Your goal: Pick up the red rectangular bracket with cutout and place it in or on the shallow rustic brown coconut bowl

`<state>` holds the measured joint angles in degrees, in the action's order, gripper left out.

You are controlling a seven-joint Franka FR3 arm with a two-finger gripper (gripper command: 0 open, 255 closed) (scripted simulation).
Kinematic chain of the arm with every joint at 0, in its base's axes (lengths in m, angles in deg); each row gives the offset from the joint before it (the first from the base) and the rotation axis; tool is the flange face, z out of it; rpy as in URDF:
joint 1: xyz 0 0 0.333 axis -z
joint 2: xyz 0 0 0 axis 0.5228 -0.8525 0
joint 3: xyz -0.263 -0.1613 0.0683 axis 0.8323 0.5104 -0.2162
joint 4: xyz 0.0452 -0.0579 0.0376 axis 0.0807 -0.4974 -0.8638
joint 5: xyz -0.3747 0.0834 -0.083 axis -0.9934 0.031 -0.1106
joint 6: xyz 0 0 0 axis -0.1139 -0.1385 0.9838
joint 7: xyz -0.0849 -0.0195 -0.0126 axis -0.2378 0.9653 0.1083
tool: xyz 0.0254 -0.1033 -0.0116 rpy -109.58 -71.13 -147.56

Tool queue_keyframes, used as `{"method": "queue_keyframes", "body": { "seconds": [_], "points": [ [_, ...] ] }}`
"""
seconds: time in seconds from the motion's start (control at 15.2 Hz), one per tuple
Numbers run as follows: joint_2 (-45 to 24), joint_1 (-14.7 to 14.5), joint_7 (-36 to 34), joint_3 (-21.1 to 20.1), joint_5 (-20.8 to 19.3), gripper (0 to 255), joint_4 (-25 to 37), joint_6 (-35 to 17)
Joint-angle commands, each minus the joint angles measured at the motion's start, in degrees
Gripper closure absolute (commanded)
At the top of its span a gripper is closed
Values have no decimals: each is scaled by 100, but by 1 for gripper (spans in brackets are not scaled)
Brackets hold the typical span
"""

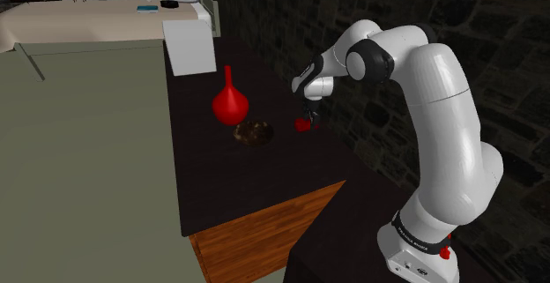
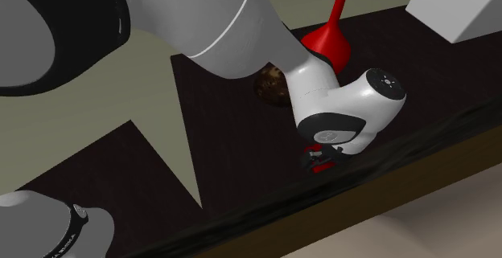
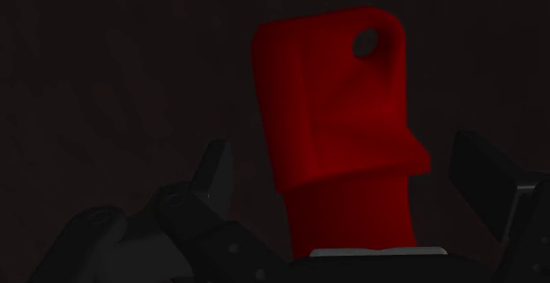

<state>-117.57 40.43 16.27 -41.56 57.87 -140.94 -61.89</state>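
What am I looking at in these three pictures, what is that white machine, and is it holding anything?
It is a white robot arm, drawn by a simulator. One picture looks down from beside and a little behind the arm. One is taken close in by its hand, and one comes from a camera on the hand itself.

On the dark tabletop stand a red long-necked vase, a shallow brown bowl and a white box.

The black gripper hangs low over a small red bracket with a hole in it. Its two fingers stand apart on either side of the bracket without touching it, so nothing is held yet.
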Motion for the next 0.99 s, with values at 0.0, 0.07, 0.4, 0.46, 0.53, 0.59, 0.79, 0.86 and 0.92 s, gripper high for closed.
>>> {"method": "queue_keyframes", "body": {
  "seconds": [0.0,0.07,0.4,0.46,0.53,0.59,0.79,0.86,0.92],
  "points": [
    [0,0,0,0,0,0,0,0],
    [0,0,0,0,0,255,0,0],
    [0,0,0,0,0,255,0,0],
    [-1,0,0,0,0,255,0,0],
    [-1,0,0,0,0,255,0,0],
    [0,0,1,0,0,255,0,-1],
    [117,-31,-27,43,-46,255,-25,90],
    [173,-47,-42,64,-70,255,-33,137],
    [230,-62,-56,85,-94,255,-42,185]
  ]
}}
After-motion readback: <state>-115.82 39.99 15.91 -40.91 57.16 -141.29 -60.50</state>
